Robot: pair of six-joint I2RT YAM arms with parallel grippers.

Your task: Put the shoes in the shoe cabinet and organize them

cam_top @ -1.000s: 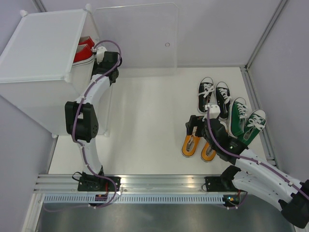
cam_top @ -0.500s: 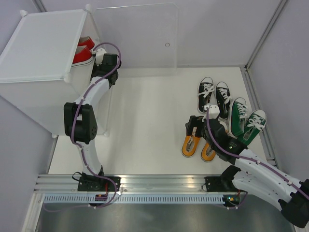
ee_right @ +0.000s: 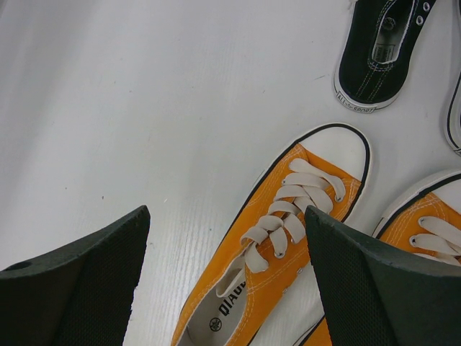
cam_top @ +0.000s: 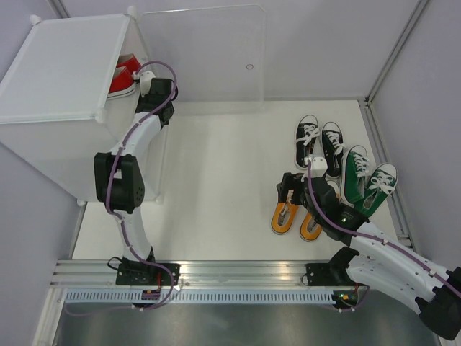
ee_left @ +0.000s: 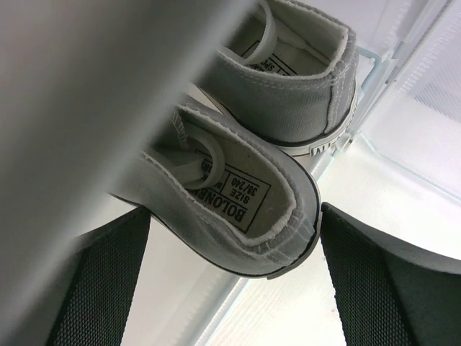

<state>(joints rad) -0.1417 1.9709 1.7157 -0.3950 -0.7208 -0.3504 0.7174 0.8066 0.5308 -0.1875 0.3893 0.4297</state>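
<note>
Up at the cabinet (cam_top: pixel 65 72) mouth, the left fingers (ee_left: pixel 108 288) are spread open either side of the heel of one of the grey shoes (ee_left: pixel 245 209), with the red shoes (cam_top: pixel 124 79) poking out beside the left arm (cam_top: pixel 137 137) and the clear door (cam_top: pixel 209 50) open behind. Over on the right of the worktop (cam_top: pixel 216 180) the right fingers (ee_right: pixel 79 274) hang open above the orange shoes (ee_right: pixel 281 252), black shoes (cam_top: pixel 319 144) and green shoes (cam_top: pixel 364 180) crowded just beyond by the right edge, plenty of open worktop in the middle. Cabinet insides are hidden from above, and a blurry grey panel (ee_left: pixel 72 86) covers part of the left wrist view.
</note>
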